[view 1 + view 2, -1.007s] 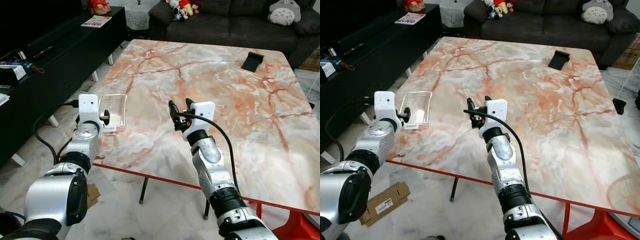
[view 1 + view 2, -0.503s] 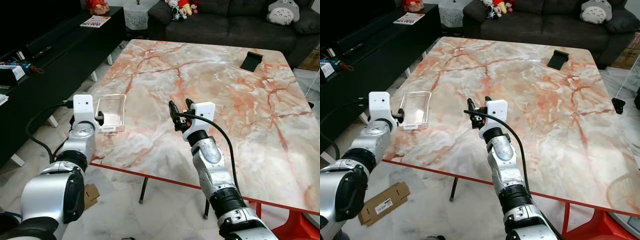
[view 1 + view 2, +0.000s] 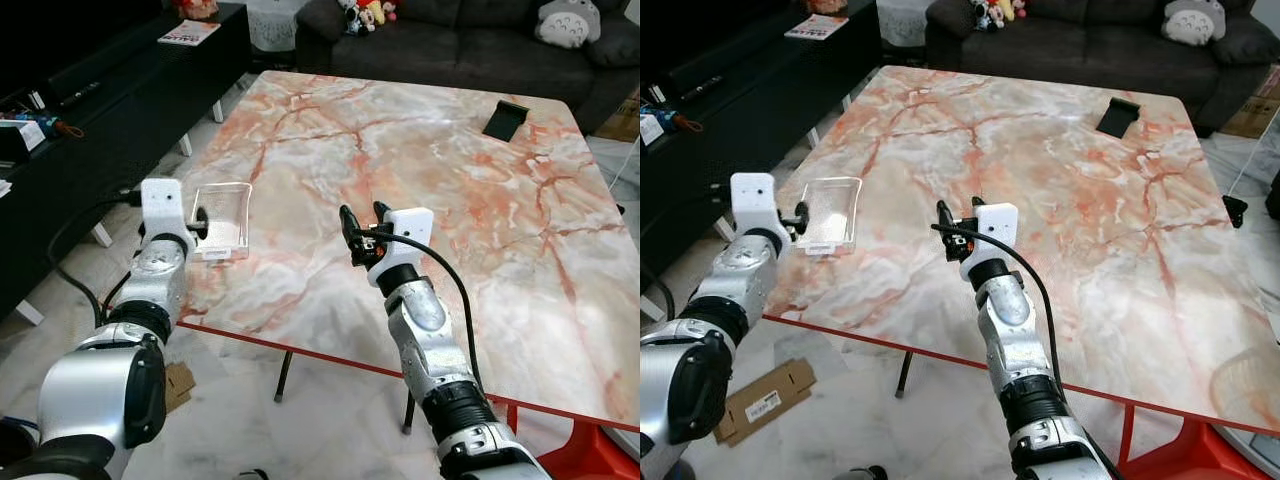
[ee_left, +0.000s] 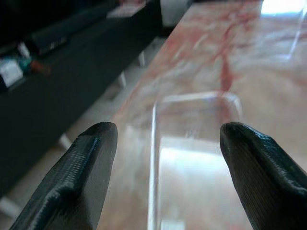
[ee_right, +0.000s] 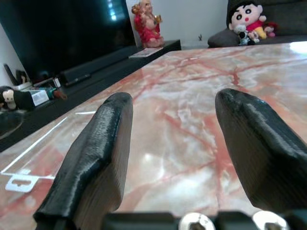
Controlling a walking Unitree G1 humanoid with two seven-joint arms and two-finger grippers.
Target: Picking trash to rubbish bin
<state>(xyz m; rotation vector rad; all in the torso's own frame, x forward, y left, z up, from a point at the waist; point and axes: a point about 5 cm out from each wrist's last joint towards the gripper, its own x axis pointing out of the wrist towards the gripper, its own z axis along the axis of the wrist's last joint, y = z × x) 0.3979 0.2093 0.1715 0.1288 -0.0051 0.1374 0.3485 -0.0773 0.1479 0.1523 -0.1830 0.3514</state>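
Since a second ago, the left hand [image 3: 200, 218] has hardly moved, and the clear plastic box [image 3: 224, 220] still lies in front of its fingers and not between them. The right hand [image 3: 363, 232] has stayed in the same spot over the middle of the desk [image 3: 470, 200].

The clear plastic box is seen lying flat on the desk, near the left edge, with a small white tab at its near end. In the left wrist view, the two black fingers [image 4: 81, 177] are spread wide apart, and the box [image 4: 192, 143] is seen on the desk past them, not touched. Nothing is held by the left hand.

The right hand is held just above the marble top, well apart from the box. Its fingers [image 5: 96, 163] are also spread open, and nothing is held between them.

A small black stand [image 3: 504, 119] is seen near the far right corner of the desk. A dark sofa [image 3: 470, 40] with soft toys is seen behind the desk, and a flat cardboard piece [image 3: 765, 402] lies on the floor under the left arm.
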